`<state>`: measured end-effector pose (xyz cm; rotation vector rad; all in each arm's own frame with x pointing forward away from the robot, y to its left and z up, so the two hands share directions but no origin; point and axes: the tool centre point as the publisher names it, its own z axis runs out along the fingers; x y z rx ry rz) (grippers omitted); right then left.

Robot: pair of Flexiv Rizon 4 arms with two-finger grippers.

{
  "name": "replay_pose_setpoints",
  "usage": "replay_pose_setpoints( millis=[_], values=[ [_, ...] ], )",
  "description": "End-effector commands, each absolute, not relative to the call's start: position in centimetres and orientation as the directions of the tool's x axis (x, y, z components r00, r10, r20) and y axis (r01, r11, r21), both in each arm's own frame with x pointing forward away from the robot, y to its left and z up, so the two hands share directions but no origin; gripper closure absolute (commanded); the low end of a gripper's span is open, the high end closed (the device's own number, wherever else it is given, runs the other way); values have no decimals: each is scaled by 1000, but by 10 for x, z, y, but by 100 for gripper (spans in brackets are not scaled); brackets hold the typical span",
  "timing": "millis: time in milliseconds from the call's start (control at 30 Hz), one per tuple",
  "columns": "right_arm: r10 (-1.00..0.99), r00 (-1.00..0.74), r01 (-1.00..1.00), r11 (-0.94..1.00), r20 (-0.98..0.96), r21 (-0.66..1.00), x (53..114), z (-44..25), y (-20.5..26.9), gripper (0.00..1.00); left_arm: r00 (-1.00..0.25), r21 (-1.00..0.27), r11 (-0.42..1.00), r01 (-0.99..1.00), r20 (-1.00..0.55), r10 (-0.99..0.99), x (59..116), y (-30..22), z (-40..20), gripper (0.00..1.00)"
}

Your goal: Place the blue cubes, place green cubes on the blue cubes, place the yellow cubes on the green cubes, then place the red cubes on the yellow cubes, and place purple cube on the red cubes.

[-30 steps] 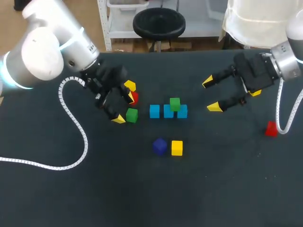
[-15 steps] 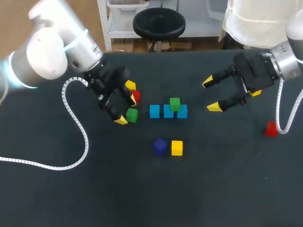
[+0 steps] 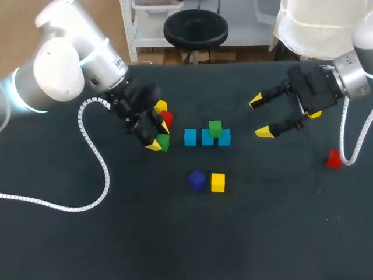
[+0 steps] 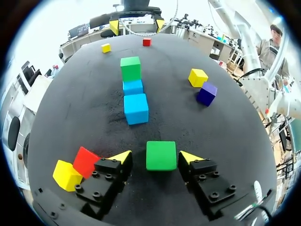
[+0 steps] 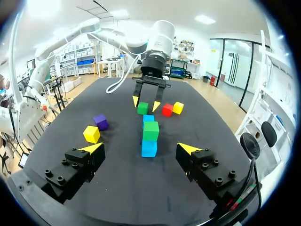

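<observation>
The left gripper (image 4: 160, 157) straddles a loose green cube (image 4: 161, 155) on the bench (image 3: 262, 221), left of the row of blue cubes (image 4: 136, 108). Its fingers are part open, with a gap showing on one side. Centring before closing should keep the cube square. The right gripper (image 3: 260, 116) hangs wide open and empty at the far right.

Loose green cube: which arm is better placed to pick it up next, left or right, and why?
Left. The left gripper, open, straddles the loose green cube, with a finger on either side. The right gripper hangs open beyond the blue cubes, much farther from it.
</observation>
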<state>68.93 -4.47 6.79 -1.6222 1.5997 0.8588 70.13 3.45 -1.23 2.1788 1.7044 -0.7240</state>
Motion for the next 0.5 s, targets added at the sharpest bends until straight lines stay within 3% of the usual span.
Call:
replay_pose_setpoints(
  millis=[33,67,500],
  values=[
    [-540,22,-1000,0,-841,-26,689,68,-45,0,182,-75,-262,962,-542,821,697,34,-11,83],
    [-540,22,-1000,0,-841,-26,689,68,-45,0,182,-73,-261,963,-541,821,695,34,-11,100],
    [-540,22,-1000,0,-841,-26,689,68,-45,0,109,-44,-152,987,-504,857,678,39,6,100]
  ],
)
